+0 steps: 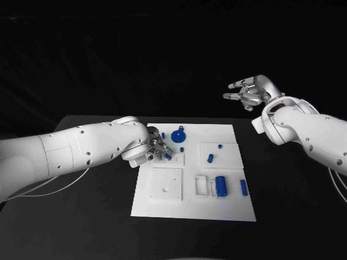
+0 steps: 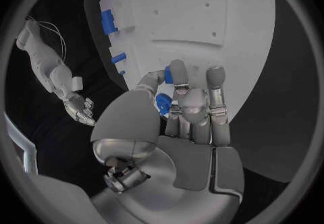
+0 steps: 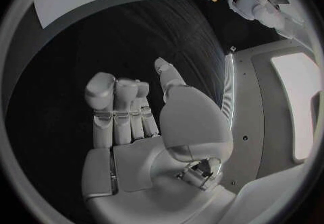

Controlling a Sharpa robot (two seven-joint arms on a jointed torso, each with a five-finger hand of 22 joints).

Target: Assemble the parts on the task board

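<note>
The white task board (image 1: 191,208) lies in the middle of the table. My left hand (image 1: 155,148) is down at the board's left side, its fingers (image 2: 194,100) curled round a small blue part (image 2: 162,104) that is pinched against the thumb and partly hidden. My right hand (image 1: 251,93) is raised behind the board's far right corner, fingers (image 3: 118,108) apart and holding nothing. On the board sit a round blue part (image 1: 179,135), a small blue piece (image 1: 210,158), a blue cylinder (image 1: 220,185) and a slim blue pin (image 1: 243,187).
A square white plate (image 1: 166,184) with small holes sits on the board's near left. Black table (image 1: 79,216) surrounds the board on all sides. My left forearm (image 1: 79,149) reaches over the table's left part.
</note>
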